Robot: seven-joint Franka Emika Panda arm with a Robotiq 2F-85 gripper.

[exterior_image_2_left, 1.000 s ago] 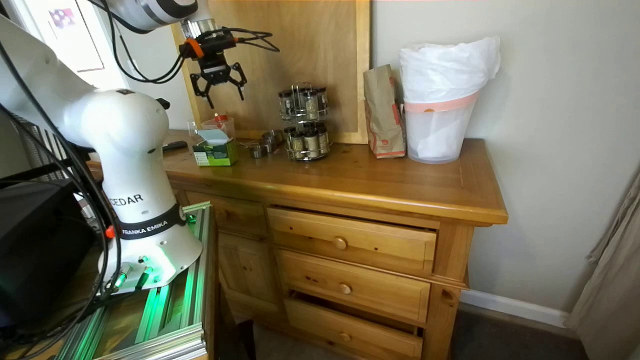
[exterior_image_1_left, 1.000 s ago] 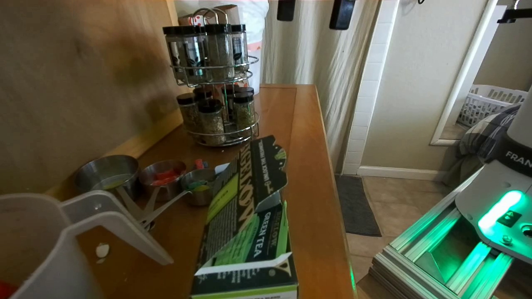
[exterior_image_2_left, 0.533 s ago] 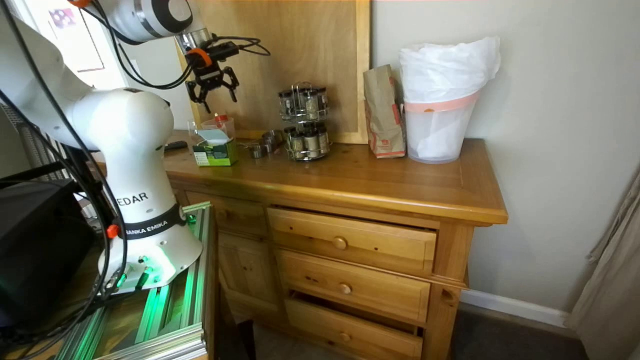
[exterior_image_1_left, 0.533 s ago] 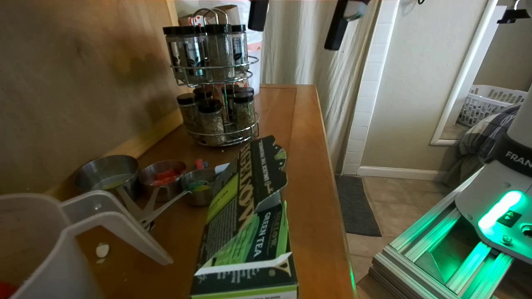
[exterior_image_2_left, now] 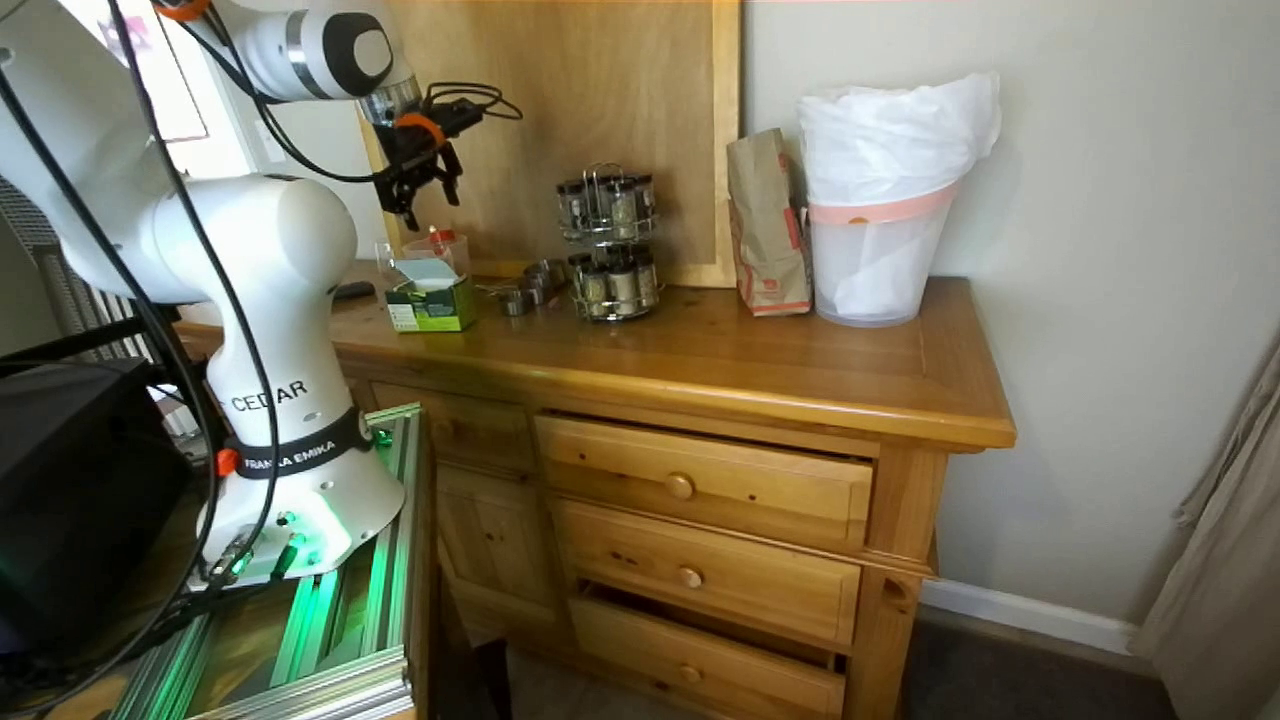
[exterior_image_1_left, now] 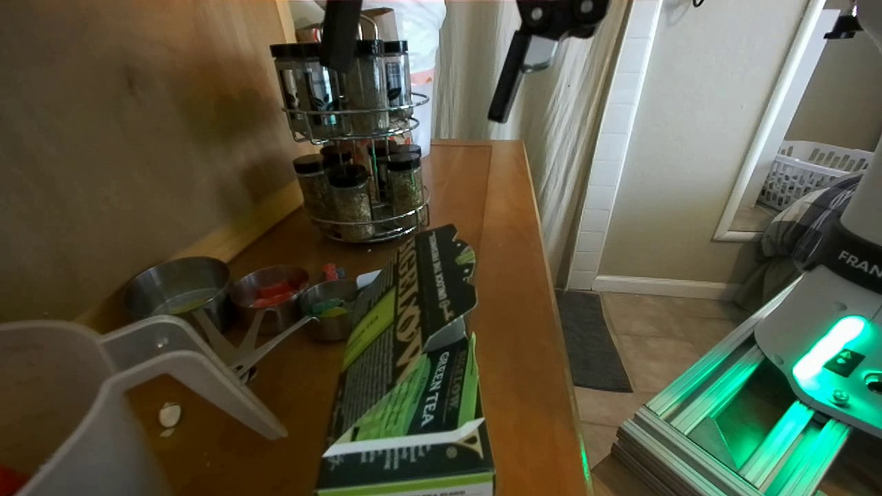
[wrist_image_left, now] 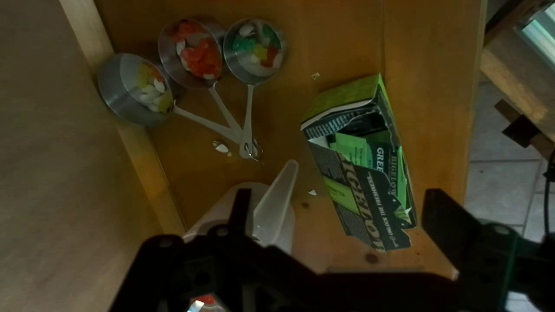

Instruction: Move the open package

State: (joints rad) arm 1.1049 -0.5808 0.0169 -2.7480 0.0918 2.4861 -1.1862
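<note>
The open package is a dark and light green Bigelow green tea box with its lid flap up. It shows in both exterior views (exterior_image_1_left: 406,420) (exterior_image_2_left: 430,312) on the wooden dresser top and in the wrist view (wrist_image_left: 360,173), with green tea packets inside. My gripper is high above the box, apart from it, in both exterior views (exterior_image_1_left: 419,89) (exterior_image_2_left: 433,210). In the wrist view the gripper (wrist_image_left: 338,201) is open, its fingers wide apart with nothing between them. The box lies below, nearer the right finger. The upper gripper is cut off in an exterior view.
A clear plastic jug (exterior_image_1_left: 76,406) and metal measuring cups (wrist_image_left: 190,54) with candies are beside the box. A spice rack (exterior_image_2_left: 610,245) stands further along. A paper bag (exterior_image_2_left: 768,225) and a lined bin (exterior_image_2_left: 880,250) stand beyond. The dresser's front edge (exterior_image_1_left: 558,331) is close to the box.
My gripper has come lower and turned. In an exterior view its fingers moved down and left toward the wooden panel. The box has not moved.
</note>
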